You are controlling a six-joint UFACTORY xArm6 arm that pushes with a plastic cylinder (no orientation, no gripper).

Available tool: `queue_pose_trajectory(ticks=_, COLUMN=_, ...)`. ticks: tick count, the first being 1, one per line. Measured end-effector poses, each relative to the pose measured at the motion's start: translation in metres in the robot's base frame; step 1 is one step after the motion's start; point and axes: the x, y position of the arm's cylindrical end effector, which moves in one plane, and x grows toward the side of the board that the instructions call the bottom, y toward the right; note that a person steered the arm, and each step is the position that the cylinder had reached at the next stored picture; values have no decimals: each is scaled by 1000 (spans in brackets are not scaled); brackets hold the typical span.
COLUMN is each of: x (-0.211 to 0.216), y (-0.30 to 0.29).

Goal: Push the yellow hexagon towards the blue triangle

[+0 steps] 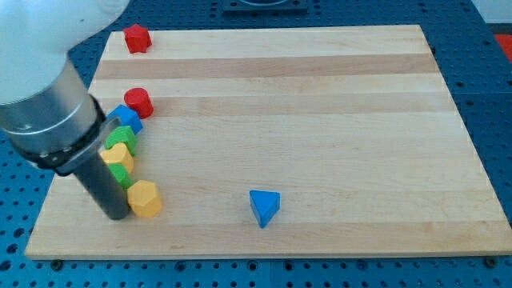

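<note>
Pale wooden surface (320, 120), plank seams running left to right, on a blue base. Red star-like block (138, 38) at top-left corner. Along left edge, a touching cluster: red cylinder (138, 102), blue block (125, 118), green block (123, 137), yellow block (118, 155), second green block (120, 173), yellow hexagon (145, 198). Blue triangle (264, 206) alone, near bottom centre, well apart from the cluster.
</note>
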Motion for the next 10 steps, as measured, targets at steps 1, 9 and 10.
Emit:
queue_pose_trajectory(ticks=1, x=-8, y=25)
queue_pose_trajectory(ticks=9, x=-66, y=140)
queue_pose_trajectory(ticks=10, x=-53, y=154)
